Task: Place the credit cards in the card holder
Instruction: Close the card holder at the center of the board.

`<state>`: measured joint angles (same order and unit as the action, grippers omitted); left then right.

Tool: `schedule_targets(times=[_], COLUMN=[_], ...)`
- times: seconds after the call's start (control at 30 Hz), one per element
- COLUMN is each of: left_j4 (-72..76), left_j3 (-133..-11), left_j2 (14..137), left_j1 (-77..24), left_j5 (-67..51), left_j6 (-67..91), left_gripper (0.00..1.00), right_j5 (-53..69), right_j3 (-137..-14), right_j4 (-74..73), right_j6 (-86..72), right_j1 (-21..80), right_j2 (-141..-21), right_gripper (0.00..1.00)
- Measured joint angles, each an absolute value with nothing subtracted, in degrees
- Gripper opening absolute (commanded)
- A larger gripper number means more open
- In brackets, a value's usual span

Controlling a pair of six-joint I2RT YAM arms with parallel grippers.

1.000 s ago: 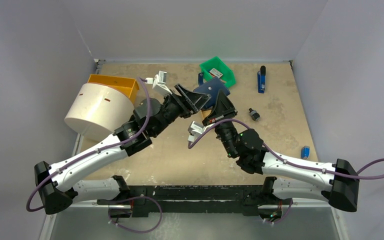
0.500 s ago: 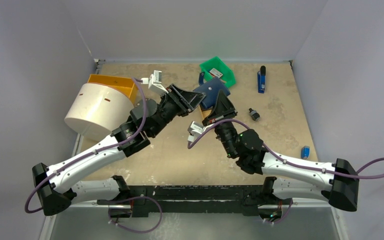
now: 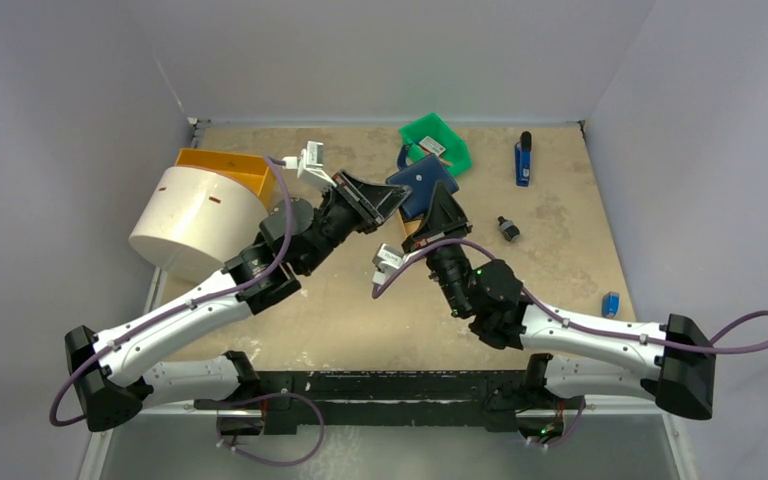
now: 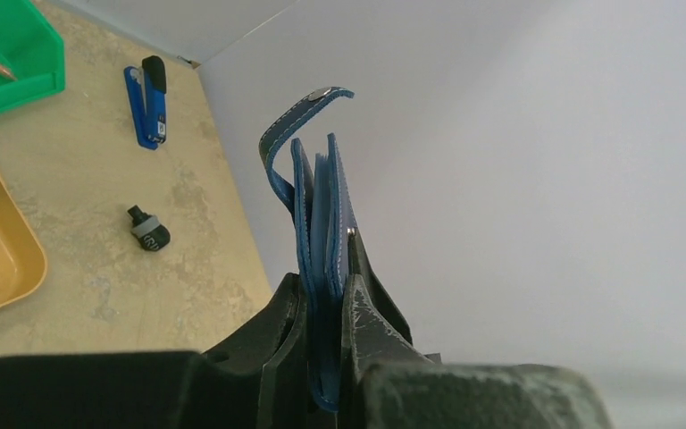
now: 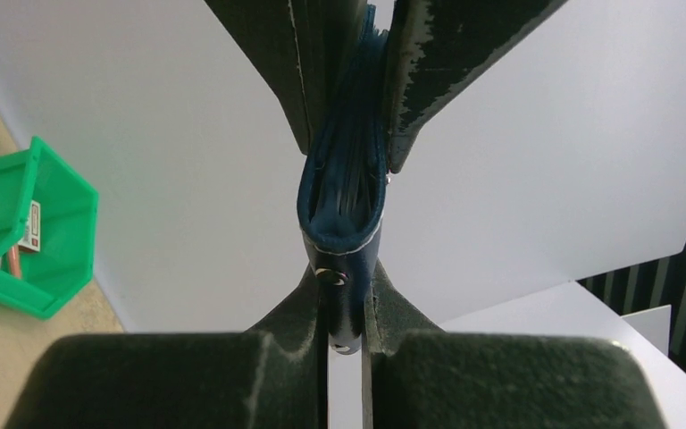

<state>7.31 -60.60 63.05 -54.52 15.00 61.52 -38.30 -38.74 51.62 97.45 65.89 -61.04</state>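
Nearest me, the two arms reach in from the near edge and meet above the middle of the table. The left gripper is clamped tight on one edge of the card holder. The holder stands on edge in the air with its snap tab curling loose at the free end. The right gripper is pinched just as tight on the same holder from the opposite side, on the end that carries a snap stud. So the holder hangs off the table between both hands, above the tan tray.

My worry is the grip itself. Both hands squeeze the folded leaves flat, so the pockets look pressed shut and no card could slide in. Neither hand is free to fetch one either. If one lets go carelessly, the narrow pinch left may let the holder swing or slip down into the tray. If the arms drift apart out of step, one could tug it out of the other's grip.

Farther back, the green bin holds a pale card-like slip. I cannot tell whether it is a credit card.
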Motion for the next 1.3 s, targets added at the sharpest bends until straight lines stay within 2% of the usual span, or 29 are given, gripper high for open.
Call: schedule_targets(times=[0.03,0.1,0.13,0.17,0.2,0.37,0.47,0.57,0.63,0.77,0.83,0.93,1.07,1.3], left_j4=[7.38,7.20,7.07,6.79,6.20,1.19,-3.36,-8.82,-12.34,-19.29,-23.22,-29.54,-35.59,-35.68], left_j3=[-60.60,-60.53,-60.45,-60.27,-60.03,-59.24,-59.61,-61.43,-63.09,-66.15,-67.16,-68.47,-68.64,-65.93], left_j2=[63.00,62.98,62.92,62.72,62.41,59.94,57.10,53.67,50.94,46.52,45.15,44.16,44.99,45.63], left_j1=[-54.52,-54.52,-54.52,-54.52,-54.57,-54.06,-53.08,-52.27,-52.14,-52.14,-52.14,-52.14,-52.14,-52.14], left_j5=[15.03,15.18,15.42,15.86,16.60,23.66,28.49,31.90,31.53,22.22,16.03,5.37,-6.63,-21.02], left_j6=[61.71,61.95,61.95,61.73,61.56,59.35,56.03,49.74,43.53,31.16,26.11,19.18,12.38,4.93], left_gripper=[0.00,0.00,0.00,0.00,0.00,0.00,0.00,0.00,0.00,0.00,0.00,0.00,0.00,0.00], right_j5=[-38.41,-38.98,-39.51,-40.16,-41.01,-42.02,-39.59,-30.02,-20.45,2.39,12.67,26.85,39.57,50.33], right_j3=[-38.74,-38.74,-38.76,-38.98,-39.59,-48.88,-58.30,-66.54,-68.88,-69.12,-69.08,-69.08,-68.49,-62.78], right_j4=[51.83,51.81,51.72,51.00,49.25,28.25,11.99,-0.40,-4.67,-9.58,-10.46,-11.40,-12.71,-13.52], right_j6=[97.62,97.71,97.10,96.29,95.07,80.36,64.03,46.50,36.38,18.13,11.05,3.40,-2.39,-7.05], right_j1=[65.91,66.15,66.41,66.85,67.40,69.67,69.84,66.81,60.45,41.01,36.14,34.85,34.85,34.81], right_j2=[-61.23,-61.25,-61.25,-61.25,-61.23,-60.36,-60.27,-59.75,-58.19,-55.02,-54.72,-54.78,-54.06,-49.65], right_gripper=[0.11,0.50,0.66,0.88,0.98,0.99,0.99,0.99,0.99,0.99,0.99,0.98,0.97,0.94])
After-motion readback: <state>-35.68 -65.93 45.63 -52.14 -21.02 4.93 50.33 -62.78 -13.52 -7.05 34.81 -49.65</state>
